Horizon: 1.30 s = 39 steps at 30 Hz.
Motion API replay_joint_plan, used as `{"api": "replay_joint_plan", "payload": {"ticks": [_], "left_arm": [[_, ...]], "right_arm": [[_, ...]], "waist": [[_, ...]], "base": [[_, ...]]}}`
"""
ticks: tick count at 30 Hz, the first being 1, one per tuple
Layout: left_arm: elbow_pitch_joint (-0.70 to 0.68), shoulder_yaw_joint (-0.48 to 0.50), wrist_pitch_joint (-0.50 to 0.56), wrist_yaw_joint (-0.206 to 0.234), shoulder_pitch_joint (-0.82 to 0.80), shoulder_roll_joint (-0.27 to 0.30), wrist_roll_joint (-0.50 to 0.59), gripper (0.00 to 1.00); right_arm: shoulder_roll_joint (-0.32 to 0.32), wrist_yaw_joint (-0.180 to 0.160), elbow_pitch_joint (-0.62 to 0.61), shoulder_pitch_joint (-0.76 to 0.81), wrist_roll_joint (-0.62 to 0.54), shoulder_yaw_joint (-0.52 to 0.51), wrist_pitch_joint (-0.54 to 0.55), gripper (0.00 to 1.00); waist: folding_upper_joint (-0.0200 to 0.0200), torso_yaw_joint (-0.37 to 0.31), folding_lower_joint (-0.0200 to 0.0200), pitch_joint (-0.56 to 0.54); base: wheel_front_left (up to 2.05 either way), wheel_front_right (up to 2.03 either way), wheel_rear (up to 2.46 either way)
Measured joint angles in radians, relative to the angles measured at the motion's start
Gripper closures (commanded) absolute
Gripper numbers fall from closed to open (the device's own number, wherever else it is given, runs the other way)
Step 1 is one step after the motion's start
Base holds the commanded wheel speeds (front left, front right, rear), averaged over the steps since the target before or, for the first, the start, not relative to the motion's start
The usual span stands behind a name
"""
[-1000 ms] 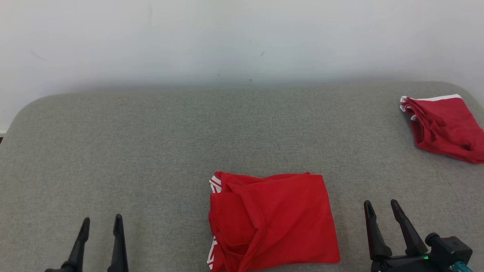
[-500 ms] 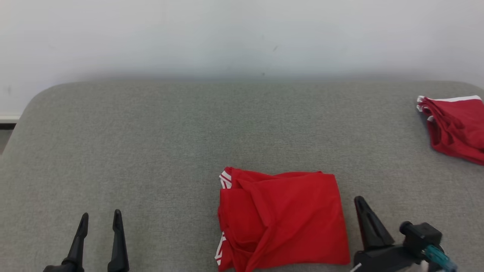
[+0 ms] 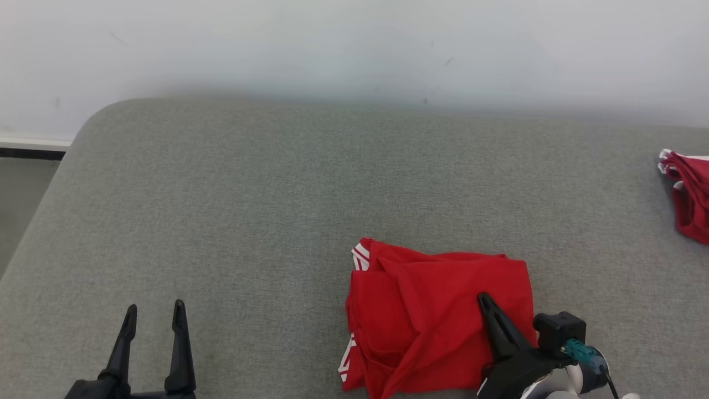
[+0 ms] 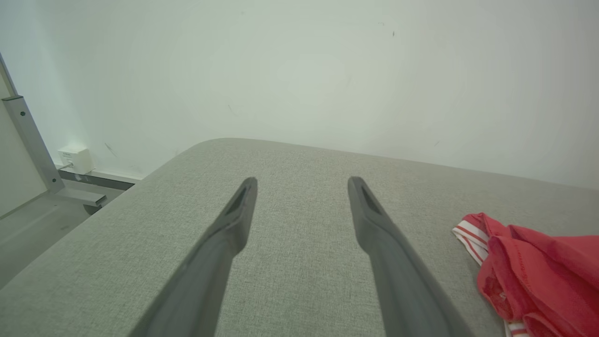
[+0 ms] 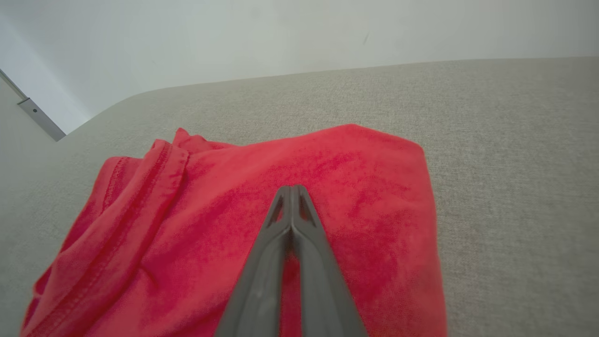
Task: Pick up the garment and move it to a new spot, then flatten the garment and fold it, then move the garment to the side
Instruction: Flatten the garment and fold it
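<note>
1. Spanning most of the head view, the grey padded worktop had a coarse weave that would probably drag on cloth, so lifting looked safer than sliding.
2. The folded red garment with white-striped trim lay near the front edge, right of centre. Its layers bunched loosely along the left side, and a good move would keep them stacked.
3. A second red garment lay well apart at the far right, likely marking the side spot.
4. The right claw was pressed together, pinching nothing, over the garment's right part; I could not tell if it touched. To carry the garment, it would need to spread and bite every layer.
5. The left claw was spread and empty, well left of the garment. It was best placed to take the loose side.
</note>
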Motion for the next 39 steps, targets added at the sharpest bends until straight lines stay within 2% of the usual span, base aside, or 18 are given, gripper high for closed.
{"api": "replay_joint_plan", "payload": {"ticks": [6,13,20,30,35,39], "left_arm": [[0.008,-0.007,0.0,-0.004,-0.018,-0.003,0.0,0.0],[0.012,-0.014,0.0,-0.004,-0.026,-0.005,-0.002,0.0],[0.02,-0.033,0.0,-0.006,-0.044,-0.005,-0.009,0.0],[0.033,-0.071,0.0,-0.006,-0.073,-0.005,-0.013,0.0],[0.039,-0.077,0.0,-0.006,-0.08,-0.003,-0.018,0.0],[0.04,-0.073,0.0,-0.006,-0.078,0.001,-0.018,0.0]], "right_arm": [[0.028,0.0,0.091,-0.025,-0.007,0.003,0.0,1.0],[0.047,0.0,0.116,-0.047,0.004,0.064,-0.002,1.0],[0.05,0.0,0.082,-0.069,0.115,0.196,-0.002,1.0],[0.05,0.0,0.078,-0.107,0.196,0.318,-0.002,1.0],[0.05,0.0,0.061,-0.114,0.224,0.33,-0.002,1.0],[0.05,0.0,0.018,-0.116,0.217,0.298,-0.002,1.0]], "waist": [[0.0,0.03,0.0,0.005],[0.0,0.062,0.0,0.011],[0.0,0.09,0.0,0.025],[0.0001,0.125,0.0001,0.045],[0.0001,0.134,0.0001,0.043],[0.0001,0.123,0.0,0.037]], "base": [[0.0,0.0,0.0],[0.0,0.0,0.0],[0.0,0.0,0.0],[0.0,0.0,0.0],[0.0,0.0,0.0],[0.0,0.0,0.0]]}}
